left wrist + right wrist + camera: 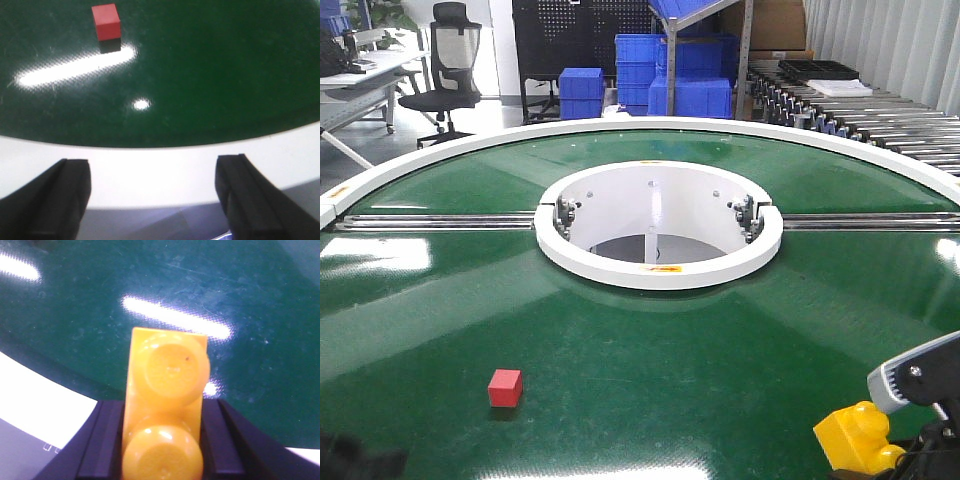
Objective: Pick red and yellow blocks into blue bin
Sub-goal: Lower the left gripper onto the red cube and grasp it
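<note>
1. The right pincer's (162, 412) black fingers (106, 440) cover the lower flanks of the yellow two-stud plastic toy brick (166, 385) between them; its stud nearest the palm is cut by the bottom edge.
2. From the front, that pincer runs off the right and bottom edges.
3. The left pincer's (155, 167) dark fingers (60, 192) are blurred and cropped below.
4. A dark smudge (355, 462) in the front view's lower left corner is unreadable.

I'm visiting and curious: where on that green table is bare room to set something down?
Bare green lies between the red cube and the yellow brick, and between the cube and the white centre ring. The near right corner is crowded: the right tool grips the brick.
</note>
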`<state>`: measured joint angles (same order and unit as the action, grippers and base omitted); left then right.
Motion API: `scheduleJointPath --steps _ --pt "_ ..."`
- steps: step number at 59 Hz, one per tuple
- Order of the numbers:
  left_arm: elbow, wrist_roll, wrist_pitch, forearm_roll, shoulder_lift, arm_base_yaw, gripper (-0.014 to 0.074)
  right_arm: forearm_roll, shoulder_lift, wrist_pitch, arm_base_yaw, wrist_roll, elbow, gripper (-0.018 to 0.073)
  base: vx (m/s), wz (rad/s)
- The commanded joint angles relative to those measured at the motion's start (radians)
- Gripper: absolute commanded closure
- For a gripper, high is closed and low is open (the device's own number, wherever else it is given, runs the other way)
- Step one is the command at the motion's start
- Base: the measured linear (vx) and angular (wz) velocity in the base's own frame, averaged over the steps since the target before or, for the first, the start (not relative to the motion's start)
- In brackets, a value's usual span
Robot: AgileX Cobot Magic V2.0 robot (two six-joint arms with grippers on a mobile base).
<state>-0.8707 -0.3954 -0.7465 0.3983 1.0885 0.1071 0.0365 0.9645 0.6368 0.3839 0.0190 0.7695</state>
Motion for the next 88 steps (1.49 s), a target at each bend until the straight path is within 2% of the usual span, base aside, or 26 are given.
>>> scheduleJointPath --steps 1,8,19,25,33,36,43,53,61,73,88 --pt "-0.108 -0.018 0.07 0.036 0.085 0.022 -0.0057 0.005 -0.016 -0.058 -0.001 0.008 0.03 0.0331 0.0 0.0" --pt "-0.203 -0.025 0.089 0.03 0.222 0.058 -0.0053 0.005 -0.016 -0.058 -0.001 0.008 0.03 0.0331 0.0 0.0" --pt "-0.365 -0.004 0.101 -0.027 0.436 0.086 -0.0053 0.005 -0.016 -0.058 -0.001 0.008 0.03 0.0331 0.0 0.0" --pt "-0.464 0.062 0.099 -0.088 0.551 0.101 -0.0052 0.005 -0.016 -0.058 -0.001 0.008 0.03 0.0331 0.0 0.0" --pt "-0.604 0.188 0.094 -0.207 0.687 0.124 -0.0052 0.005 -0.016 -0.058 -0.001 0.008 0.03 0.0331 0.0 0.0" --pt "-0.663 0.259 0.094 -0.255 0.744 0.13 -0.0052 0.005 -0.016 -0.058 -0.001 0.008 0.03 0.0331 0.0 0.0" --pt "-0.778 0.352 0.063 -0.315 0.847 0.13 -0.0051 0.005 -0.016 -0.058 -0.001 0.008 0.03 0.0331 0.0 0.0" --pt "-0.904 0.359 0.014 -0.319 0.966 0.13 -0.0048 0.005 -0.016 -0.058 -0.001 0.008 0.03 0.0331 0.0 0.0" --pt "-0.961 0.416 0.005 -0.367 1.038 0.13 -0.0043 0.005 -0.016 -0.058 -0.001 0.008 0.03 0.0331 0.0 0.0" --pt "-0.975 0.43 0.012 -0.368 1.086 0.13 -0.0013 0.005 -0.016 -0.058 -0.001 0.008 0.03 0.0331 0.0 0.0" --pt "-0.976 0.432 0.007 -0.367 1.096 0.13 0.0082 0.005 -0.016 -0.056 -0.001 0.008 0.03 0.0331 0.0 0.0"
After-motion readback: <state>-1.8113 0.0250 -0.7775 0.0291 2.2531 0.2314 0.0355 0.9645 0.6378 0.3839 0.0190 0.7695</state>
